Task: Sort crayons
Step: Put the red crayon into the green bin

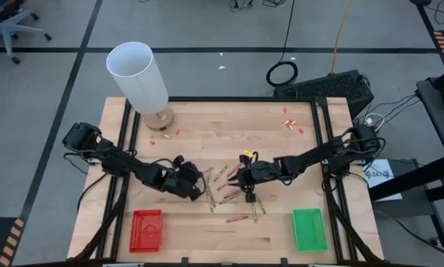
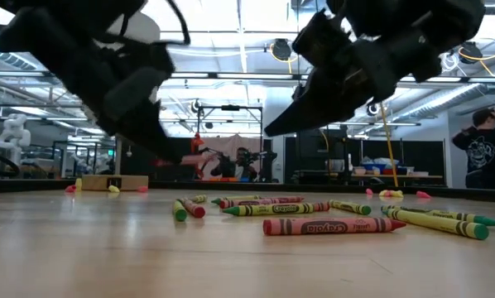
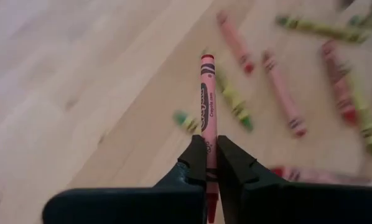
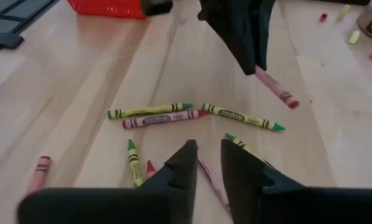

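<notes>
From above, the wooden table [image 1: 207, 133] carries a scatter of crayons [image 1: 226, 194] at its centre. The left gripper [image 1: 202, 184] sits at the nine o'clock edge of that scatter, the right gripper [image 1: 246, 185] at its three o'clock edge, the two near each other. A red tray [image 1: 146, 229] lies toward seven o'clock on the table and a green tray [image 1: 309, 229] toward five o'clock. A white cylinder [image 1: 138, 76] stands at the eleven o'clock corner, and small red and yellow scraps [image 1: 291, 124] lie toward one o'clock.

From table height, both arms hang dark above the wood. Crayons lie flat in a loose row, a red one [image 2: 334, 225] closest to the camera, green and yellow-green ones beside and behind it. A person [image 2: 482, 151] stands in the room at far right.

The left wrist camera shows that arm's fingers [image 3: 195, 167] pressed together on a red crayon [image 3: 207, 93], which points forward over the table above the other crayons.

The right wrist camera shows that arm's fingers [image 4: 183, 163] slightly parted, with nothing between them, above several crayons on the wood. Beyond them the left gripper [image 4: 259, 66] holds its red crayon [image 4: 276, 89] tilted, clear of the table.
</notes>
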You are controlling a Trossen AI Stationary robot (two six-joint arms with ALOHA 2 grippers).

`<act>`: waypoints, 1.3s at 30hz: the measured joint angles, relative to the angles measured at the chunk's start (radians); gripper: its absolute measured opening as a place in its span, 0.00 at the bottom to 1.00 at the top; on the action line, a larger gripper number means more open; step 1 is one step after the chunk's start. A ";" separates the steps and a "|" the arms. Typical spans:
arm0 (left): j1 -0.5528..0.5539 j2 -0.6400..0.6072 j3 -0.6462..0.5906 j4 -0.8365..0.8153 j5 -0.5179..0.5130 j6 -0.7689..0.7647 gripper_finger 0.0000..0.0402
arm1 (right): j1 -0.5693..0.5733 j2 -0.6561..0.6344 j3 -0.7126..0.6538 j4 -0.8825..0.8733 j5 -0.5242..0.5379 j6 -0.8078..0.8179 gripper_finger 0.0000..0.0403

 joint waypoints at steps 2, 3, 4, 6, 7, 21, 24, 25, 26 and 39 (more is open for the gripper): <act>0.000 0.000 0.000 0.043 0.002 0.057 0.02 | 0.000 0.032 0.000 0.052 0.042 -0.024 0.22; 0.000 0.000 0.000 0.072 0.011 0.086 0.02 | 0.000 0.046 0.000 0.072 0.079 -0.040 0.25; 0.000 0.000 0.000 0.100 0.018 0.114 0.02 | 0.000 0.059 0.002 0.090 0.121 -0.056 0.28; 0.000 0.000 0.000 0.134 0.035 0.162 0.02 | 0.003 0.075 0.014 0.108 0.203 -0.077 0.35; 0.000 0.000 0.000 0.146 0.042 0.184 0.02 | 0.004 0.080 0.019 0.108 0.234 -0.088 0.37; 0.000 0.000 0.000 0.236 0.080 0.328 0.02 | 0.006 0.084 0.062 0.124 0.122 -0.168 0.49; 0.000 0.000 0.000 0.237 0.090 0.330 0.02 | 0.006 0.084 0.062 0.129 0.122 -0.169 0.45; 0.000 0.000 0.000 0.238 0.090 0.330 0.02 | 0.006 0.084 0.062 0.129 0.122 -0.169 0.43; 0.000 0.000 0.000 0.242 0.090 0.331 0.02 | 0.006 0.084 0.062 0.128 0.120 -0.169 0.41; 0.000 -0.001 0.001 0.327 0.139 0.415 0.02 | 0.005 0.084 0.062 0.130 0.094 -0.173 0.25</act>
